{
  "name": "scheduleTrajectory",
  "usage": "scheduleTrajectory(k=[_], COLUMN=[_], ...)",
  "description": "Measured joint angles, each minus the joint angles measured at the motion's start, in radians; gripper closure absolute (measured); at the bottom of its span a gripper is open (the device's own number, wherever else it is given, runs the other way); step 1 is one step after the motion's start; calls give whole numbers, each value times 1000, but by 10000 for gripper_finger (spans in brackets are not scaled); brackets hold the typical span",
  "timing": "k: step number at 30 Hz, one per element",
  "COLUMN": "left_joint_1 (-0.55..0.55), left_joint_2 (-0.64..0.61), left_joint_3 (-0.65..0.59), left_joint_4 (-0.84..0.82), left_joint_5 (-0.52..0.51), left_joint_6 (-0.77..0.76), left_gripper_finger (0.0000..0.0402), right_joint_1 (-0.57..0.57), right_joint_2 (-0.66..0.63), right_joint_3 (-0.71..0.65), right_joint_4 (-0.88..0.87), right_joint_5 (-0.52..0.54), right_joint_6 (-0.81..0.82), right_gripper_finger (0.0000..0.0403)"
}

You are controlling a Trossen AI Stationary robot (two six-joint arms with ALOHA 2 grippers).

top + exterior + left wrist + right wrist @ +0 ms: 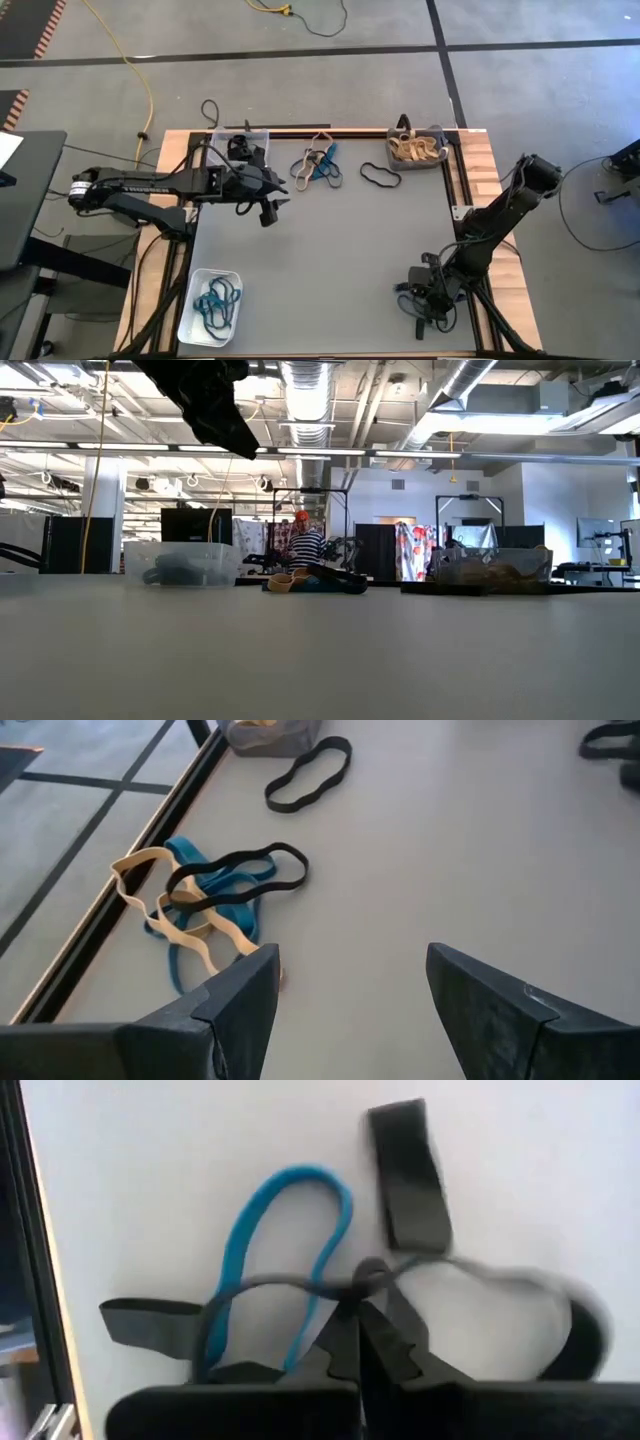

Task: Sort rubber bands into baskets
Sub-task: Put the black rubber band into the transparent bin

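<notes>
Three baskets sit on your surface [320,250]: the clear basket [238,140] at the far left edge, the dark grey basket [417,150] at the far right with tan bands [415,151] in it, and the white basket [211,306] at the near left corner holding teal bands [217,303].

Your right gripper [358,1312] is down low at the near right corner of the surface. In its wrist view you can see its jaws clenched on a grey-black band [290,1285] where that band crosses a teal-blue band [285,1250]. A short black band [408,1172] lies just beyond them, and more black band curves off to one side. Whether the teal-blue one is also pinched, you cannot tell.

Your left gripper [350,985] hangs above the surface near the clear basket, its jaws released and spread wide, holding nothing. Just ahead of it lies a tangled pile: a tan band [170,915], a blue band [225,885] and a black band [240,875] lying across one another by the far edge. A single black loop [310,773] lies apart from that pile, between it and the dark grey basket.

In the low view a person [303,542] shows in the room well behind the surface.
</notes>
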Motion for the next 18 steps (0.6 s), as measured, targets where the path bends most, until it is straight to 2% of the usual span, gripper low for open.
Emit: scheduleTrajectory(k=[6,12,14,18], left_joint_1=[-33,-79,-96,-130], left_joint_2=[0,10,17,69], left_joint_3=[0,-12,-24,-28], left_joint_4=[27,93,86,72], left_joint_5=[1,1,12,25], left_joint_6=[-1,-3,-9,-18], left_gripper_finger=[159,159,159,159], right_joint_1=[-33,-54,-66,-107], right_joint_2=[-38,-73,-77,-77], right_joint_3=[134,233,249,270], right_joint_4=[-211,-317,-344,-437], right_joint_5=[105,236,228,79], right_joint_6=[-108,-201,-211,-179], right_gripper_finger=[386,386,386,386])
